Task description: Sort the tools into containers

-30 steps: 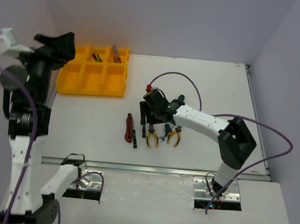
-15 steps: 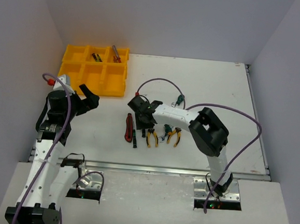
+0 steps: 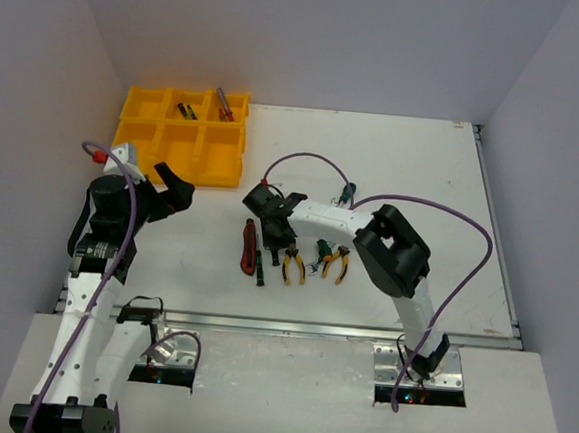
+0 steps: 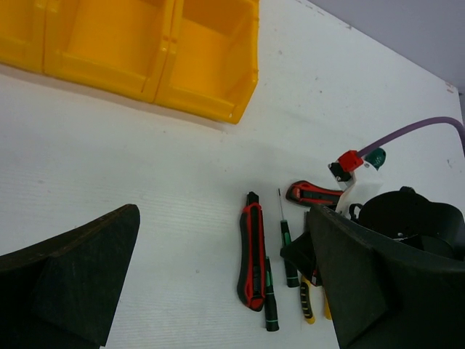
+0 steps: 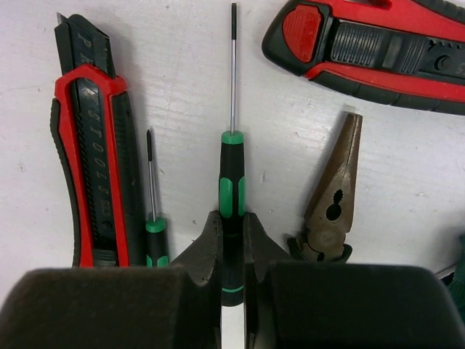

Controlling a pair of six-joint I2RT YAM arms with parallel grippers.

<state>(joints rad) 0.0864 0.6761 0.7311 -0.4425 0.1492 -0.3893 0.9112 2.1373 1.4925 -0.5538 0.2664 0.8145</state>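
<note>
Yellow tray (image 3: 177, 176), upper left of the top view. Two tools are in its back row: a dark tool (image 3: 186, 110) in the middle compartment and a slim tool (image 3: 224, 105) in the right one. Both are too small to tell the type. Nothing made out in the front row. Judged: task is early, most tools not yet sorted.

Left fingers (image 4: 80, 269): wide apart, holding nothing, over bare desk (image 3: 404, 165) between the tray and the tool cluster.

Cluster, centre of the desk. In the right wrist view, left to right:
- red-black utility knife (image 5: 94, 145)
- small green screwdriver (image 5: 151, 211), just beside the knife
- longer green-black screwdriver (image 5: 232, 182)
- pliers (image 5: 330, 200)
- second red-black knife (image 5: 378, 40), upper right of the frame

Right fingers (image 5: 205, 251): clamped on the handle of the longer green-black screwdriver, one on either side. Its shaft points toward the top of the frame. It appears to lie flat on the desk, not yet lifted.
</note>
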